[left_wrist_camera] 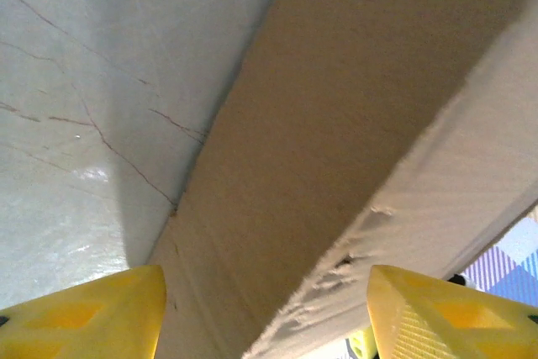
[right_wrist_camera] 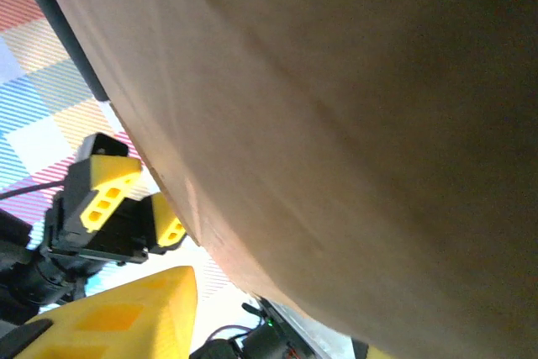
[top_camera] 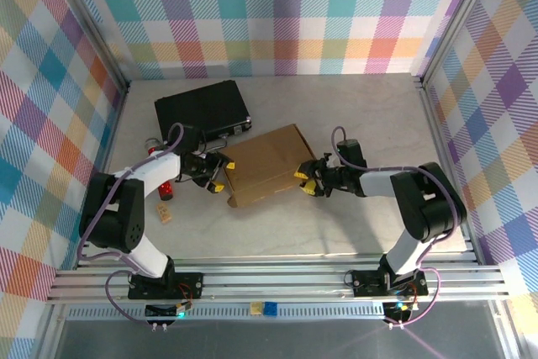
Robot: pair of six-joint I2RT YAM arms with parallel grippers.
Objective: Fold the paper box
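The paper box (top_camera: 265, 164) is a flat brown cardboard mailer lying closed in the middle of the table. My left gripper (top_camera: 216, 173) is at its left edge, open, with yellow fingers either side of the edge. In the left wrist view the box's side wall (left_wrist_camera: 336, 140) and a frayed upper edge run between the spread fingertips (left_wrist_camera: 92, 313) of the left gripper (left_wrist_camera: 267, 308). My right gripper (top_camera: 306, 182) is open at the box's right corner. In the right wrist view the box (right_wrist_camera: 336, 107) looms over the right gripper (right_wrist_camera: 282, 317), and the left gripper (right_wrist_camera: 126, 199) is visible beyond.
A black case with a handle (top_camera: 203, 109) lies just behind the box, to the left. A red bottle-like cylinder (top_camera: 166, 187) and a small wooden piece (top_camera: 165, 212) lie beside the left arm. Plaid walls enclose the table on three sides.
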